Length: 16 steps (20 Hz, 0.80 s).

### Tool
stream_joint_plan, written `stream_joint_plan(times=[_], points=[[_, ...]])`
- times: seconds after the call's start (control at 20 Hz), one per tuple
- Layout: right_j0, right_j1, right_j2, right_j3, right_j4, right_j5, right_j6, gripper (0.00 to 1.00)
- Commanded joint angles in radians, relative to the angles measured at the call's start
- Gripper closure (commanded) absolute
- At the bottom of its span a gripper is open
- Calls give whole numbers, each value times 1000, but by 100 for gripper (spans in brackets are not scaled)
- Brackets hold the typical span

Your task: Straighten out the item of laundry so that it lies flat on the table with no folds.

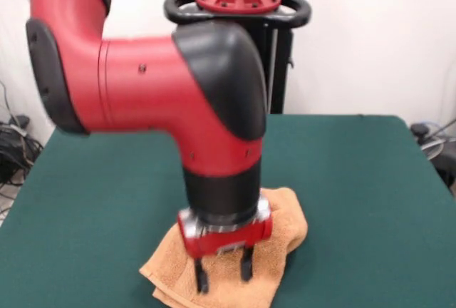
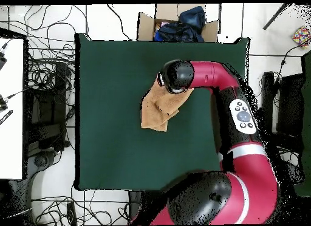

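the pincer hangs low in the middle of the front view, its two dark fingers parted with a clear gap between them and pointing straight down onto the towel; nothing is pinched between them, and the tips seem to touch or nearly touch the cloth, though which of the two cannot be told. the towel sits bunched and folded at the bottom centre of the front view, near the lower edge of the table, with a doubled edge showing at its lower left corner and a rounded hump at its right. the arm fills the upper left and centre of that view, its red and black elbow blocking the part of the towel behind the wrist. in the overhead view the pincer itself is hidden under the round black end of the arm, which sits over the upper right part of the towel; from there the towel shows as a rumpled, roughly oblong shape running down and to the left, a little above the middle of the green table. only the overhead view shows a cardboard box with dark cloth in it just past the table's top edge; both views show tangled cables on the floor at the left.
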Motion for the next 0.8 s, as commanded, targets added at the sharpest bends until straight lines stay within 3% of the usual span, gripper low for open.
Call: stream_joint_plan(times=[0.05, 0.3, 0.6, 0.8], points=[[62, 174, -54, -173, -112, 23, -99, 0], [62, 149, -49, -145, -110, 51, -89, 0], [107, -43, -91, 171, -64, 19, 90, 0], [130, -86, -109, 246, -43, 25, 130, 0]])
